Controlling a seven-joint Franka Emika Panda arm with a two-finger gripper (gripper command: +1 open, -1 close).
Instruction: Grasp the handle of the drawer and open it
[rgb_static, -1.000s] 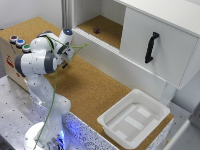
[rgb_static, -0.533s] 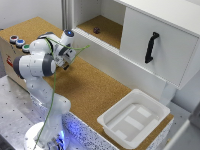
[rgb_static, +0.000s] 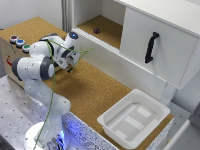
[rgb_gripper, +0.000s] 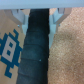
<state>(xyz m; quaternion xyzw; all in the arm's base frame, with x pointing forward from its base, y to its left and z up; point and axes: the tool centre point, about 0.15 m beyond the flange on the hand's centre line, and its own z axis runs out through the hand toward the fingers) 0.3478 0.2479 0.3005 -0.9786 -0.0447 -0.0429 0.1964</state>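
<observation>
— Little has moved since a second ago: the arm sits folded at the left of the exterior view as before, and its wrist seems to have turned only slightly; the white panel and tray lie where they lay.

— Where is the gripper (rgb_static: 70, 64) now?

— Left of centre in the exterior view, low over the cork surface (rgb_static: 95, 87), beside the box with coloured buttons (rgb_static: 15, 47); it is at the drawer's handle.

— And the fingers?

— I cannot tell how far apart they stand; the exterior view blurs them, and the wrist view shows only two pale fingertips (rgb_gripper: 20, 17) at its upper edge with a dark band between them; something appears to be held.

— Where is the thing to be grasped?

— The handle (rgb_static: 151, 47) is between the fingers, black, at the box with coloured buttons; the white panel in the upper right of the exterior view looks shut, or close to it; the white tray (rgb_static: 135, 120) sits at the lower right, below it.

— So which step is this?

— The pull, I judge, under way; the handle is already held.

— What does the next move call for?

— To keep the jaws closed on the handle, and pull outward.
</observation>
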